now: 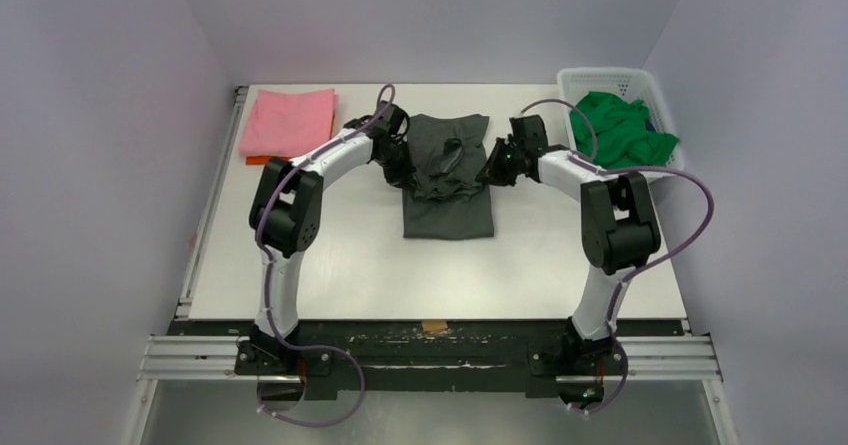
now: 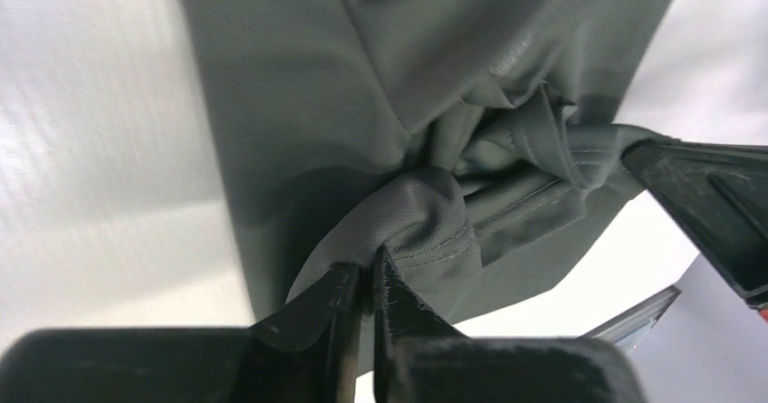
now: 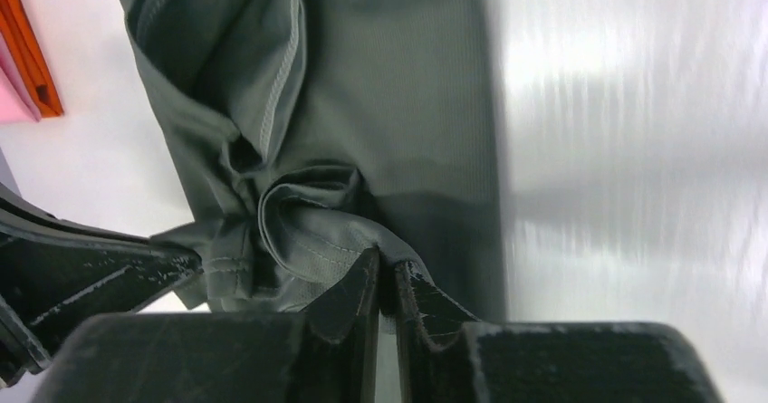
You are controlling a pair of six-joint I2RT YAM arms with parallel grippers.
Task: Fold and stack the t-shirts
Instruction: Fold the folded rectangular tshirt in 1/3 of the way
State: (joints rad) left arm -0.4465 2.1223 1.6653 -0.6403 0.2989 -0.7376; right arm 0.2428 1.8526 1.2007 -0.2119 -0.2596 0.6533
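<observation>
Robotics lab, enclosed test cell. Evidence:
- plain pale walls (image 1: pixel 430 15) box in white counter (image 1: pixel 350 265) on three sides
- aluminium extrusion rail (image 1: pixel 680 358) runs along counter's near edge
- left arm (image 1: pixel 285 215) and right arm (image 1: pixel 620 220) bolted there side by side
- purple cables (image 1: pixel 711 210) loop loose along both arms
- even, shadowless overhead lighting

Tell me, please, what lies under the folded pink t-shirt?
Only a strip of an orange cloth t-shirt shows at the near edge of the folded pink t-shirt; its rest, and anything else below, is covered.
</observation>
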